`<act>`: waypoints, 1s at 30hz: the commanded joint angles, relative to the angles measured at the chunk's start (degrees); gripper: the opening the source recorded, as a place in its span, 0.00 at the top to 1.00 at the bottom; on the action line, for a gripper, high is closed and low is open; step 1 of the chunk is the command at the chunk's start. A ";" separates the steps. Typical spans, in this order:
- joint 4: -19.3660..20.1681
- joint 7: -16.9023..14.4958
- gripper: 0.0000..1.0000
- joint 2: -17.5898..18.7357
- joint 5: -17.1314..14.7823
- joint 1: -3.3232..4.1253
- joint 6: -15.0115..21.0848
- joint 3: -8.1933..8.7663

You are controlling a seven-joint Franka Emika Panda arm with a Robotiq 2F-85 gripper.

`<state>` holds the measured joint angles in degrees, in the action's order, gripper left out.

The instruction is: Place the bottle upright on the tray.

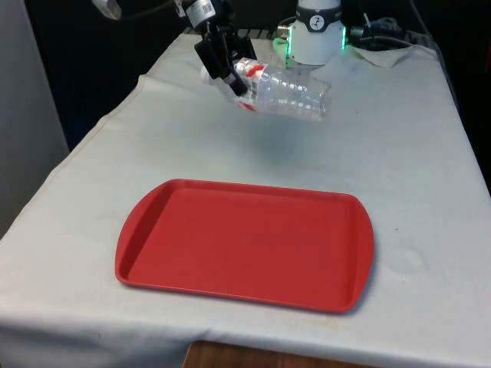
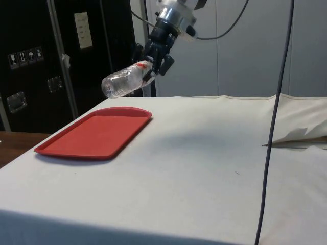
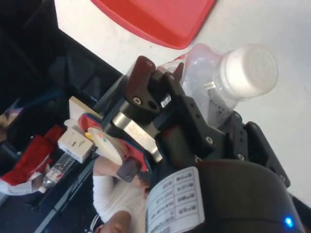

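Bottle (image 1: 288,90): clear plastic, white cap, red label, carried in the air nearly on its side, over the desk (image 1: 399,153) beyond the far edge of the tray (image 1: 245,245) and touching neither. The end effector (image 1: 230,73) is clamped on the bottle near the neck, with the base pointing towards the front view's right. In the side view the bottle (image 2: 122,81) hangs above the tray's (image 2: 94,135) far end. A person's sleeve (image 3: 114,194) appears in the wrist view. For this step, you should bring the bottle over the tray's middle, rotate the wrist until the base faces down, and lower until it seats flat. Release only once it stands; a light, empty bottle probably tips easily.
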<state>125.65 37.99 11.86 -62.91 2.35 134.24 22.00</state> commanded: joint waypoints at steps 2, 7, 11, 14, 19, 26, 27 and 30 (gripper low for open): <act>-0.46 0.40 1.00 0.17 0.34 0.00 0.00 -0.11; -3.32 3.38 1.00 1.83 3.09 0.34 0.97 -0.52; -4.93 4.70 1.00 2.69 4.64 0.40 1.26 -0.74; -5.73 5.44 1.00 3.15 5.44 0.40 1.32 -0.92; -8.02 7.51 1.00 4.35 7.85 0.52 1.49 -1.20; -10.31 9.91 1.00 5.50 10.71 0.74 1.66 -1.55; -10.60 10.31 1.00 5.61 11.23 0.74 1.72 -1.60; -11.06 10.31 1.00 5.61 11.69 0.29 1.15 -2.06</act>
<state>114.59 48.30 17.48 -51.22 2.64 135.39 19.94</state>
